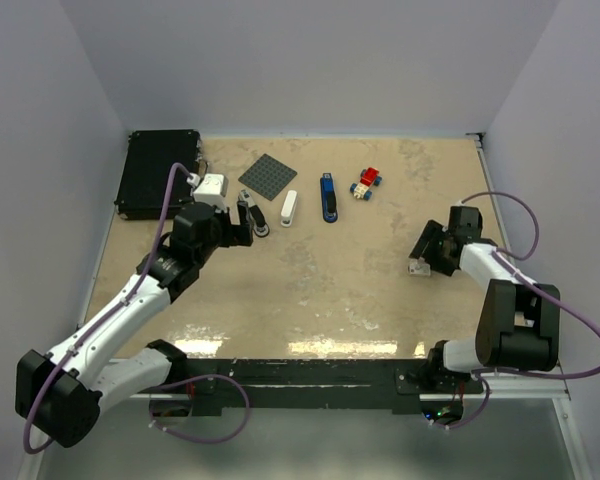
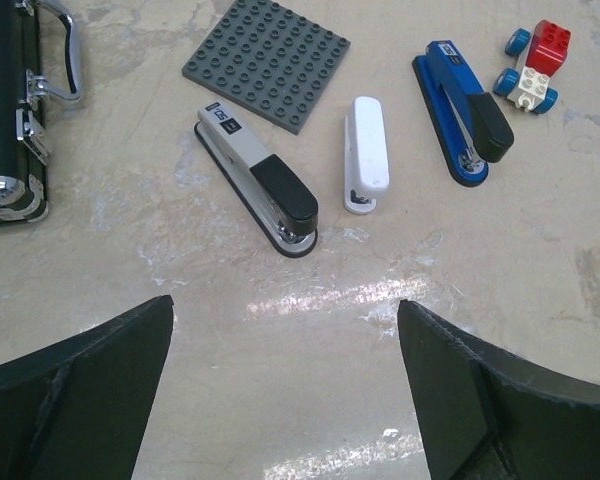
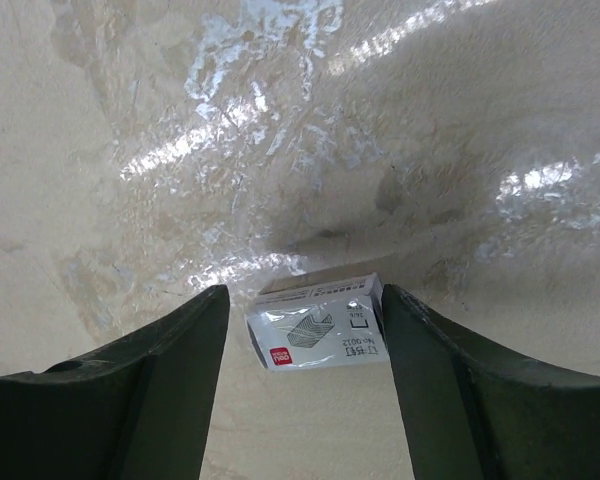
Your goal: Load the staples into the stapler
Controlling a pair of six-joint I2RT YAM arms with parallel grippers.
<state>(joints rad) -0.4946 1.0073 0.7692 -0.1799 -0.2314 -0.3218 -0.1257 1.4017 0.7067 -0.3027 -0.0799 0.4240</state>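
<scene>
The staples are a small white box with a red mark point(image 3: 320, 328), lying on the table between my right gripper's fingers. It touches the right finger and a gap shows at the left one. It also shows in the top view point(image 1: 417, 268). My right gripper point(image 3: 304, 305) is open around it, low at the table's right point(image 1: 427, 257). Three staplers lie in a row at the back: grey-and-black point(image 2: 260, 182), white point(image 2: 366, 153) and blue point(image 2: 465, 110). My left gripper point(image 2: 285, 380) is open and empty, just short of the grey-and-black stapler point(image 1: 255, 217).
A grey studded baseplate point(image 2: 268, 62) lies behind the staplers. A red, white and blue toy-brick car point(image 2: 535, 68) sits right of the blue stapler. A black case point(image 1: 158, 172) fills the back left corner. White walls enclose the table.
</scene>
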